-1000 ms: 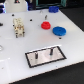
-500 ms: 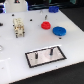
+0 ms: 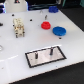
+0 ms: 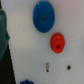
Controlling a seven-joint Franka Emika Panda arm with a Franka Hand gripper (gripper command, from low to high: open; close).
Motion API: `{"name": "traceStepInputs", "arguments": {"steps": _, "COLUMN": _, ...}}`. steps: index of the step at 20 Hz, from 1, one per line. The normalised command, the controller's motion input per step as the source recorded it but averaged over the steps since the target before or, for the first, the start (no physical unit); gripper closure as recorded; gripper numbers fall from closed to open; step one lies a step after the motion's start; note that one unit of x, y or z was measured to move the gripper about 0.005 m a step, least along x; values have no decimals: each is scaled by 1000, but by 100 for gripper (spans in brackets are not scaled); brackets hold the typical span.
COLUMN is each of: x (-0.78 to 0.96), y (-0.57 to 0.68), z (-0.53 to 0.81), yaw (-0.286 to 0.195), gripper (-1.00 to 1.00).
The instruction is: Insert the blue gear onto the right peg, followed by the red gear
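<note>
— Where is the blue gear?

— The blue gear (image 3: 59, 31) lies flat on the white table (image 3: 20, 47), toward the exterior view's right, with nothing touching it. In the wrist view the same disc (image 4: 43, 16) shows its toothed rim and a dark hole in the middle.

— And the red gear?

— The red gear (image 3: 45, 25) sits just beside the blue one, on the exterior view's left of it and a little farther back; the two look apart, not touching. The wrist view shows it (image 4: 57, 42) as the smaller disc with a raised hub.

— The peg?

— A grey plate (image 3: 46, 56) with a black rim lies nearer the camera, well apart from both gears. Two thin dark pins stand on it; the right peg (image 3: 50, 50) is bare, and so is the other pin (image 3: 38, 55). The frame is blurred, so I cannot tell more about them.

— What about the gripper?

— The gripper (image 3: 19, 28) is out of sight in the exterior view; the wrist view looks down from above the gears. Whether its jaws are spread or pressed together, I cannot tell. It appears to hold nothing.

— Anything else?

— A dark blue rounded thing (image 4: 26, 82) peeks in at the wrist picture's edge; too cut off to name.
</note>
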Motion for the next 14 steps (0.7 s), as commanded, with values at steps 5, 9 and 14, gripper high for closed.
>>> {"name": "traceStepInputs", "arguments": {"steps": 5, "x": -186, "y": 295, "z": -470, "yaw": 0, "gripper": -100}}
{"name": "traceStepInputs", "arguments": {"steps": 9, "x": -259, "y": 71, "z": -519, "yaw": 0, "gripper": -100}}
{"name": "traceStepInputs", "arguments": {"steps": 14, "x": -302, "y": -113, "z": -476, "yaw": 0, "gripper": -100}}
